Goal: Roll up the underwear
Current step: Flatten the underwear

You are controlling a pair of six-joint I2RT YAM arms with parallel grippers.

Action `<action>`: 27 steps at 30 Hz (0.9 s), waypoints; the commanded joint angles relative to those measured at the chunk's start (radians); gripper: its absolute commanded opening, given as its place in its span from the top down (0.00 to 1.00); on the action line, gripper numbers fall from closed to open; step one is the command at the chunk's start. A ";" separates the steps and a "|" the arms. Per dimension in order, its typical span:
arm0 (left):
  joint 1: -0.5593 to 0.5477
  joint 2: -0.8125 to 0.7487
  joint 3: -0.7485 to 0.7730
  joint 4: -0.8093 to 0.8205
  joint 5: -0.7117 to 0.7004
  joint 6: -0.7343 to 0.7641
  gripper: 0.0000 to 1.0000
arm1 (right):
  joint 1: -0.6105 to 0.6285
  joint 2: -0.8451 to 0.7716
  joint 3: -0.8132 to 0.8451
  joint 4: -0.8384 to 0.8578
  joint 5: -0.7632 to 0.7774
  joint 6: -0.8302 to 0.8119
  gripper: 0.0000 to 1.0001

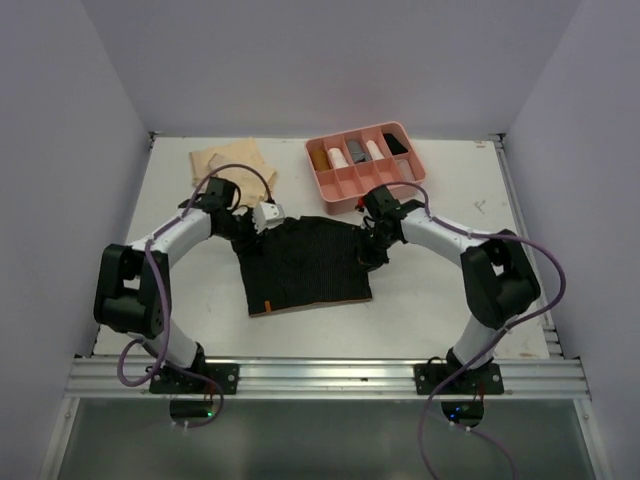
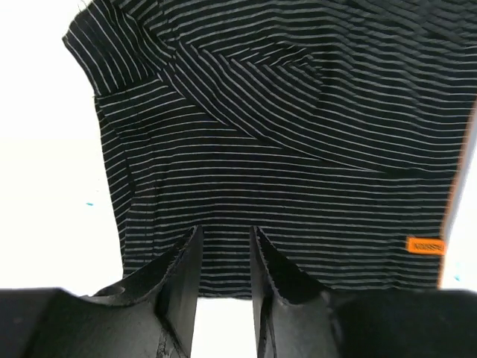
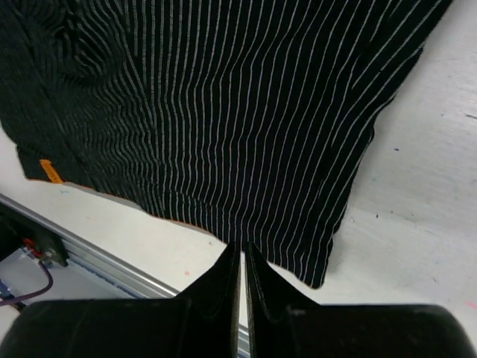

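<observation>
The black underwear with thin pale stripes lies spread flat mid-table, an orange label near one corner. My left gripper is at its far left edge. In the left wrist view the gripper is open, its fingers above the cloth. My right gripper is at the far right edge. In the right wrist view its jaws are nearly together, tips right at the hem of the cloth. Whether they pinch it is unclear. A pale tan underwear lies at the back left.
A pink plastic divided tray stands at the back right, with several rolled items in its compartments. The metal rail runs along the near table edge. Grey walls close in the left, right and back sides.
</observation>
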 commanded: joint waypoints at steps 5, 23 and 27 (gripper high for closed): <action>-0.100 0.006 -0.121 0.048 -0.181 0.083 0.76 | 0.012 0.076 -0.044 0.009 0.130 -0.076 0.91; -0.616 -0.138 -0.062 0.059 0.166 -0.272 0.62 | -0.055 0.267 0.488 -0.089 0.162 -0.188 0.87; -0.598 -0.195 -0.008 0.201 0.005 -0.425 0.62 | -0.061 0.102 0.422 -0.133 0.161 -0.170 0.84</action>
